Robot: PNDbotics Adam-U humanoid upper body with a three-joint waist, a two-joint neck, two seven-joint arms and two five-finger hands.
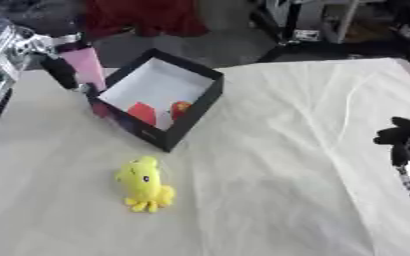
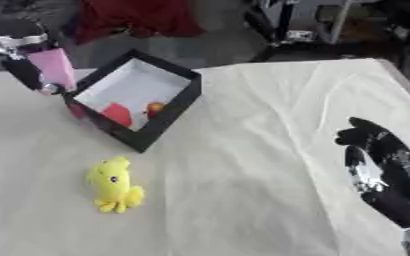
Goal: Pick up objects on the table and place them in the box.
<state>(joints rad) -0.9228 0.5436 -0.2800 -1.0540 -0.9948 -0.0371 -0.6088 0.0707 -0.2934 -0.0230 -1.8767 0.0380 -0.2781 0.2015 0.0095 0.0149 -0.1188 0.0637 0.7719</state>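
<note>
Holding my right hand (image 2: 379, 170) relaxed and empty at the right edge, I see the toy (image 2: 112, 186) well left, long axis running near-far, below the box (image 2: 169, 107).

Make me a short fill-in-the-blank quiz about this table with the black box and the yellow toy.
1. The yellow plush toy lies on the cream tablecloth, ____ the black cardboard box.
2. The left hand holds a ____ object beside the box.
3. Inside the box lie ____ items.

Missing words: outside; pink; red
</note>
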